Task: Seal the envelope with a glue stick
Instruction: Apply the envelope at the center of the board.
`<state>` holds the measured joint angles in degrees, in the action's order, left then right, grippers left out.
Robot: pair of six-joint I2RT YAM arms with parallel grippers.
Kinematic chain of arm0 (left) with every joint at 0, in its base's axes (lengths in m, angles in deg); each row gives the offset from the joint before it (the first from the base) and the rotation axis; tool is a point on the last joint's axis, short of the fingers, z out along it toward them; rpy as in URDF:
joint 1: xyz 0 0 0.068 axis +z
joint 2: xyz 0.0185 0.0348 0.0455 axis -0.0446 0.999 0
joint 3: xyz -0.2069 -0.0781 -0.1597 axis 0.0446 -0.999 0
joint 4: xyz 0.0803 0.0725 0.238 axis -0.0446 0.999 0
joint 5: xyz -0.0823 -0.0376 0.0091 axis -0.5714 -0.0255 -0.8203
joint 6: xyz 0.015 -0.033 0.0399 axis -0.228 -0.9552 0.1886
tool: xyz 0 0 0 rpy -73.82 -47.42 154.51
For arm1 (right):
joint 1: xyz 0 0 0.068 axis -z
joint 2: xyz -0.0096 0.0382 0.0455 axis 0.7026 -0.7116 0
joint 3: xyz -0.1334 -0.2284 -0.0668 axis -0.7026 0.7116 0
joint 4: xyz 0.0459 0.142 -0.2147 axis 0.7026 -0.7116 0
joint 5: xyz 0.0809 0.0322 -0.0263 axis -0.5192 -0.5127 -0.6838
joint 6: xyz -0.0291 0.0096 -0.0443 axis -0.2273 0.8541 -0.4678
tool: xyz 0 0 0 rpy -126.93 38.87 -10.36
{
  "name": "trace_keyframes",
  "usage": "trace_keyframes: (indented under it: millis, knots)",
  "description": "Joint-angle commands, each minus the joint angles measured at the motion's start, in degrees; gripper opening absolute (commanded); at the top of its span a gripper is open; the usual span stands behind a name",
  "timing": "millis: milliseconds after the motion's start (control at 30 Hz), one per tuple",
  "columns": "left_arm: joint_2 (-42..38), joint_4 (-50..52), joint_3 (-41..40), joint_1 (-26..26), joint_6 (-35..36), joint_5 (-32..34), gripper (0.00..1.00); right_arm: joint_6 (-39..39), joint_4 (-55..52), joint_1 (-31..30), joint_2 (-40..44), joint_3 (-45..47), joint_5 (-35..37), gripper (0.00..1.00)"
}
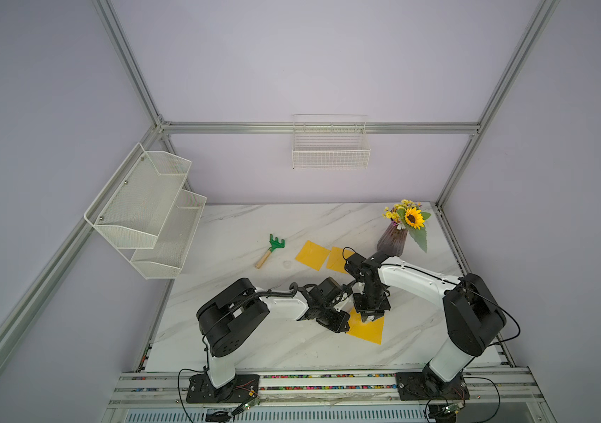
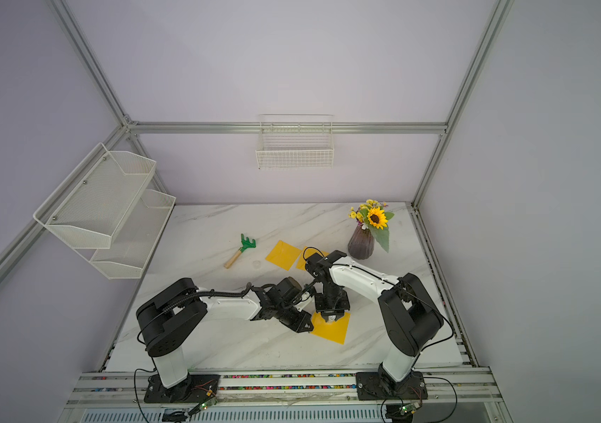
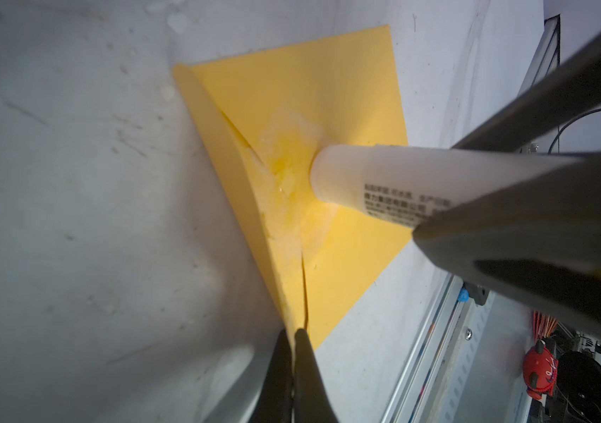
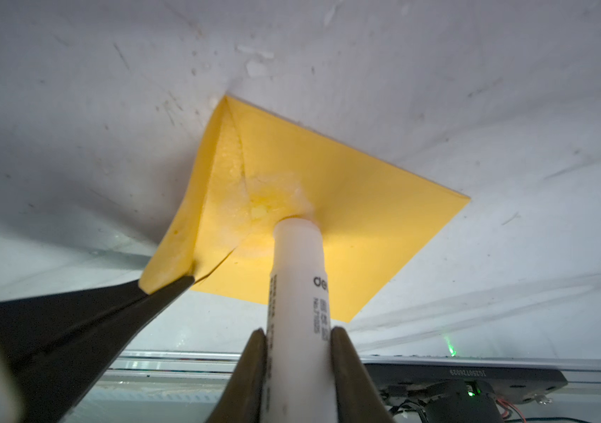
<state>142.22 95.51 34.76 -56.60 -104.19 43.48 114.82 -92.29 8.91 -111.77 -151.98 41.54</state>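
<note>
**A:** Where is the envelope?

**B:** The yellow envelope point(image 1: 370, 331) lies flat on the marble table point(image 1: 255, 227). It is on the near side, a little right of the middle, between the two arms.

**A:** And the glue stick?

**B:** The glue stick point(image 4: 299, 274) stands nearly upright over the middle of the envelope. Its lower end is pressed against the paper where the seams meet. Small dark print runs along the white tube.

**A:** What holds it?

**B:** The right gripper point(image 4: 299, 333) is clamped around the tube, one finger on each side, well above the tip.

**A:** Is there glue on the paper?

**B:** Yes. A pale, wet-looking smear point(image 3: 288, 157) spreads around the tip and along the inner edge of the flap point(image 3: 218, 164).

**A:** How does the flap sit?

**B:** It runs along the envelope's left edge and is raised off the body. The left gripper point(image 3: 292, 334) is closed on the flap's near end, pinching the paper between its two dark fingers.

**A:** Do the grippers touch each other?

**B:** In both top views they are close together over the envelope. I cannot tell whether they touch.

**A:** What else is on the table?

**B:** Farther back, two more yellow envelopes point(image 1: 312, 254) lie side by side, one partly hidden by the right arm. To their left lies a green-headed rake point(image 1: 271, 249) with a wooden handle. At the far right stands a dark ribbed vase point(image 1: 392, 240) holding a sunflower and small yellow flowers.
</note>
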Motion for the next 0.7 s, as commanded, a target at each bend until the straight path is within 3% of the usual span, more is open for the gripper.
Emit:
trace_keyframes:
  millis: [0,67,167,267,367,467,533,600,667]
  knots:
    - [0.47,-0.72,-0.65,-0.10,-0.56,-0.67,0.00,0.83,13.31,0.22,-1.58,4.90,-13.11,0.00]
    - [0.35,-0.57,-0.64,-0.11,-0.43,-0.48,0.00,1.86,14.25,0.22,-1.26,4.99,-13.13,0.00]
    - [0.36,-0.72,-0.87,-0.12,-0.65,-0.39,0.00,0.45,3.84,0.21,-3.27,1.61,6.59,0.00]
    - [0.43,-0.72,-0.89,-0.06,-0.63,-0.43,0.00,1.14,-0.20,0.22,-3.86,1.44,14.81,0.00]
    - [0.48,-0.72,-0.78,-0.12,-0.65,-0.59,0.00,0.50,1.59,0.22,-3.41,1.46,9.99,0.00]
    - [0.48,-0.55,-0.82,-0.05,-0.56,-0.44,0.00,0.78,11.40,0.26,-1.19,4.06,-9.21,0.00]
    - [0.48,-0.72,-0.74,-0.04,-0.63,-0.58,0.00,2.13,15.59,0.26,-0.71,4.76,-15.59,0.00]
    - [0.54,-0.72,-0.63,-0.05,-0.48,-0.86,0.00,3.02,14.73,0.31,-0.64,4.27,-11.90,0.00]
    - [0.29,-0.76,-0.81,-0.05,-0.52,-0.52,0.00,1.80,7.03,0.31,-2.03,1.74,3.51,0.00]
